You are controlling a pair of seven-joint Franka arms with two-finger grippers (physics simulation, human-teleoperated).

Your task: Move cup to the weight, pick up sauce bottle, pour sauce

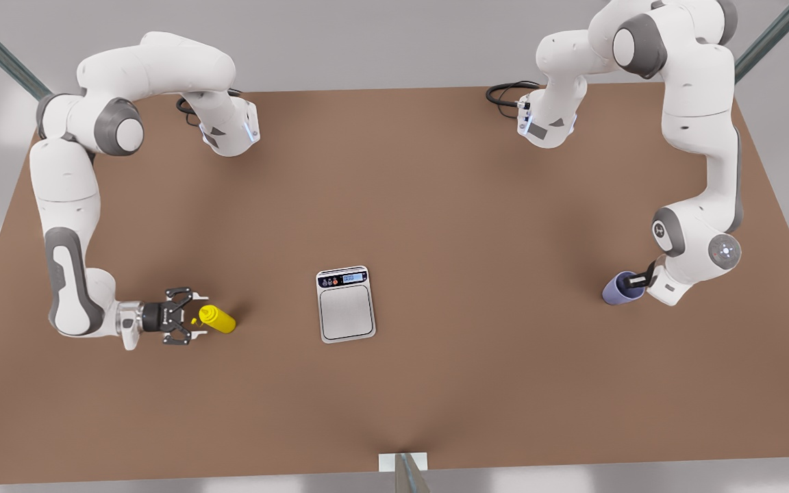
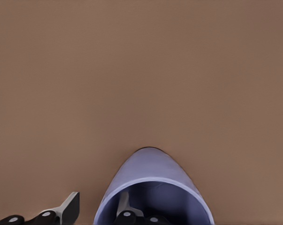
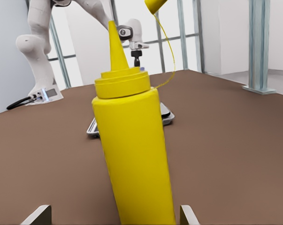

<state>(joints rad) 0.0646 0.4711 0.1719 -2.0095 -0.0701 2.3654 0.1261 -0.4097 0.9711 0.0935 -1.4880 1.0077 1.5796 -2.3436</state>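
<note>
Cup first: the small lavender-blue tapered cup (image 1: 620,287) sits at the front view's right, well apart from the flat white-silver scale (image 1: 346,304).

Looks light and thin-walled; the left gripper (image 1: 638,279) straddles its rim, one finger inside, not visibly clamped. The right gripper (image 1: 189,317), spread open, flanks the probably squishy yellow squeeze bottle (image 1: 218,319), best grabbed mid-body.

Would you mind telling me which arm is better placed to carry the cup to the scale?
The left arm. Its hand already has one finger inside the cup and one outside the wall. The right hand is open around the sauce bottle, across the scale.
</note>
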